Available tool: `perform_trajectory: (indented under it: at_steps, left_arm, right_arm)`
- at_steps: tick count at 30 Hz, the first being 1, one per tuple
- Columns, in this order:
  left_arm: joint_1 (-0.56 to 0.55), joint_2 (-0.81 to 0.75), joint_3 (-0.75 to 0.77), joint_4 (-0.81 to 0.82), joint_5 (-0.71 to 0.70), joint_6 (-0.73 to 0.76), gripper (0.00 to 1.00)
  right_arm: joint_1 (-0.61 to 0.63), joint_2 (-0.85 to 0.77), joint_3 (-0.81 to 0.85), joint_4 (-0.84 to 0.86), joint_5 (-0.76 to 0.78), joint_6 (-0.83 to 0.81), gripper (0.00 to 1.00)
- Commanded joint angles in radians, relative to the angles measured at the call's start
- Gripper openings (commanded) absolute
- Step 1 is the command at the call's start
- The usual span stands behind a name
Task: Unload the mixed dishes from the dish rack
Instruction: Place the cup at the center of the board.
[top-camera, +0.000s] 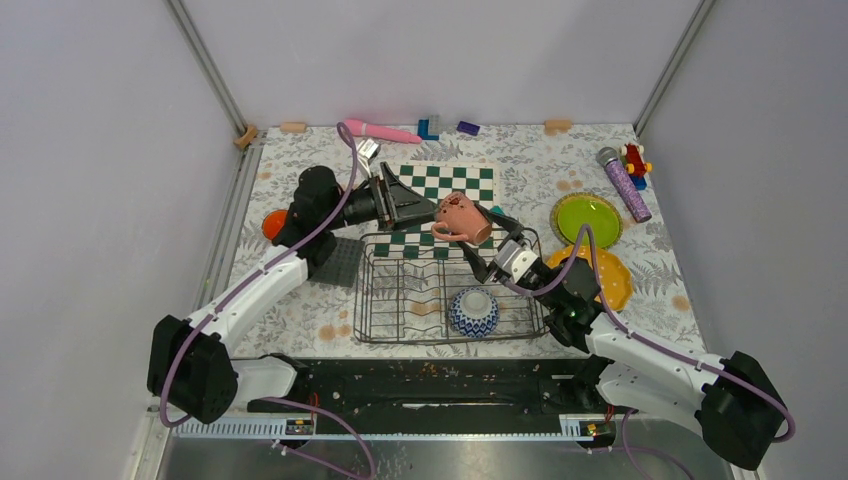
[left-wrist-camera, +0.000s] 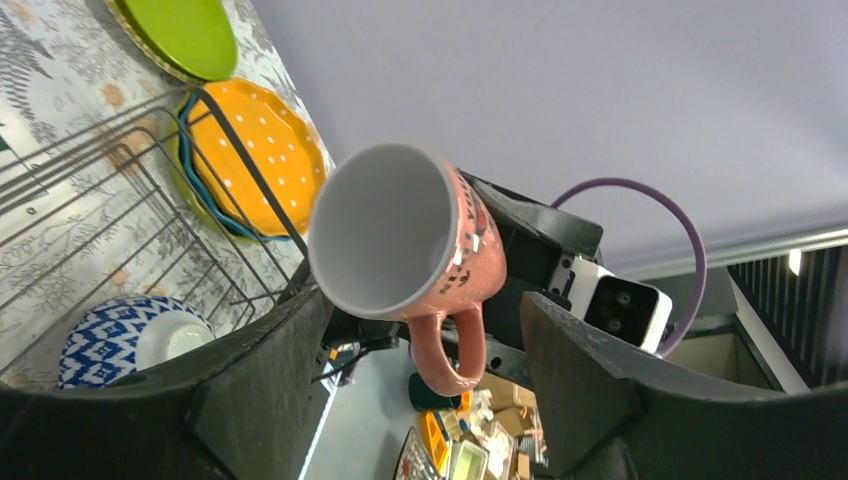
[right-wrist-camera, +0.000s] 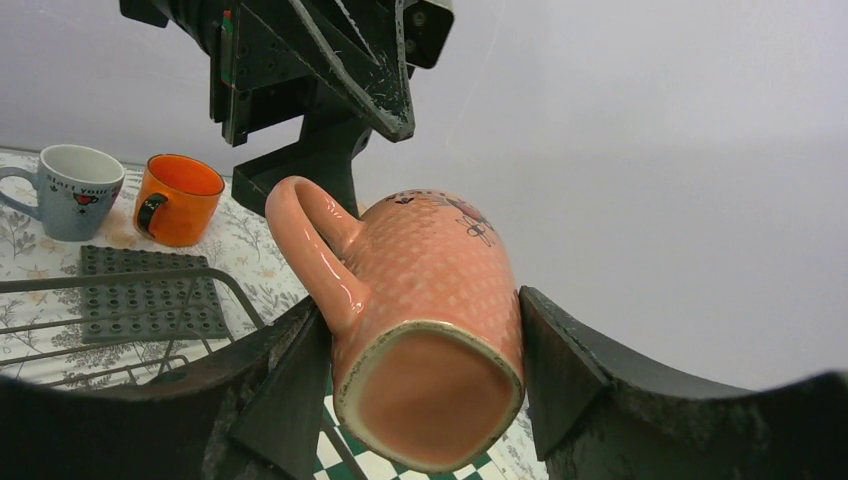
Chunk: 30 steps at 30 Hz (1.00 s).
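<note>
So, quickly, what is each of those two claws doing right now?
Left gripper: open, fingers spread either side of the pink mug.
Right gripper: shut on the pink mug, near its base.

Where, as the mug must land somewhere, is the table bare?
Bare: the table strip between chessboard and green plate, and the far-left corner beside the chessboard. Crowded: right of the rack, with the yellow plate too; left of it, mat and orange cup.
</note>
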Motion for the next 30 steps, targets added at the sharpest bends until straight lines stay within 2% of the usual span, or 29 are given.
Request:
perform_trajectory:
  at_steps: [1, 8, 15, 20, 26, 28, 29, 30]
  left_arm:
    - [-0.023, -0.003, 0.052, 0.064, 0.084, -0.002, 0.7]
    - [-0.056, -0.016, 0.08, -0.088, 0.067, 0.095, 0.65]
    - [-0.073, 0.007, 0.085, -0.044, 0.094, 0.059, 0.57]
    - [-0.09, 0.038, 0.073, 0.079, 0.153, -0.029, 0.42]
    - [-0.107, 0.036, 0.069, 0.103, 0.162, -0.043, 0.24]
    - [-0.108, 0.04, 0.069, 0.108, 0.164, -0.049, 0.13]
    - [-0.109, 0.043, 0.066, 0.118, 0.167, -0.056, 0.03]
    - [-0.108, 0.044, 0.061, 0.132, 0.17, -0.066, 0.0]
  right_arm:
    - [0.012, -0.025, 0.051, 0.116, -0.033, -0.032, 0.04]
    - [0.015, -0.012, 0.069, 0.129, -0.048, -0.04, 0.03]
    - [0.02, 0.001, 0.068, 0.138, -0.07, -0.051, 0.04]
    - [0.024, 0.009, 0.069, 0.144, -0.068, -0.065, 0.04]
    - [0.025, 0.012, 0.07, 0.132, -0.075, -0.085, 0.04]
    - [0.026, 0.012, 0.07, 0.123, -0.081, -0.082, 0.06]
    - [0.026, 0.012, 0.071, 0.116, -0.083, -0.084, 0.06]
    - [0.026, 0.009, 0.073, 0.103, -0.085, -0.086, 0.08]
